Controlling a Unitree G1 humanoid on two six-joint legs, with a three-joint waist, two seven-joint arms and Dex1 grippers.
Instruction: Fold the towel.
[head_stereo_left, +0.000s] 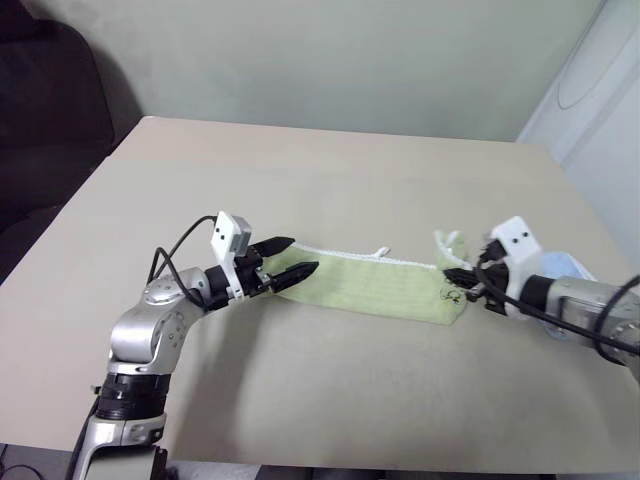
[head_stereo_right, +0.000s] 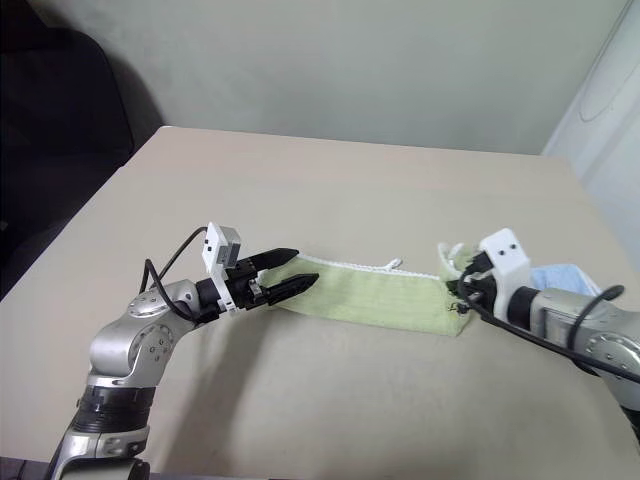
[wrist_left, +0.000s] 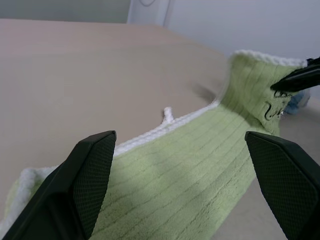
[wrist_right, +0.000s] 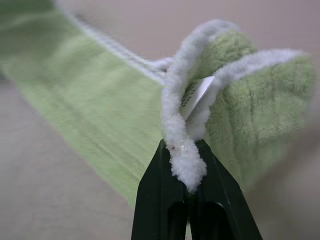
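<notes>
Pinching the towel's (head_stereo_left: 385, 283) white-edged corner, my right fingers (wrist_right: 186, 172) are clamping it and lifting that end off the tabletop (head_stereo_left: 330, 180). My left fingers (head_stereo_left: 285, 262) are hovering spread apart at the towel's other end, gripping nothing.

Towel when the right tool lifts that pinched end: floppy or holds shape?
Likely floppy: the towel bends upward at the end pinched in the right tool while the rest lies flat on the table. The terry pile probably resists slipping. Probably light, since it hangs from a pinch on its white edging alone.
</notes>
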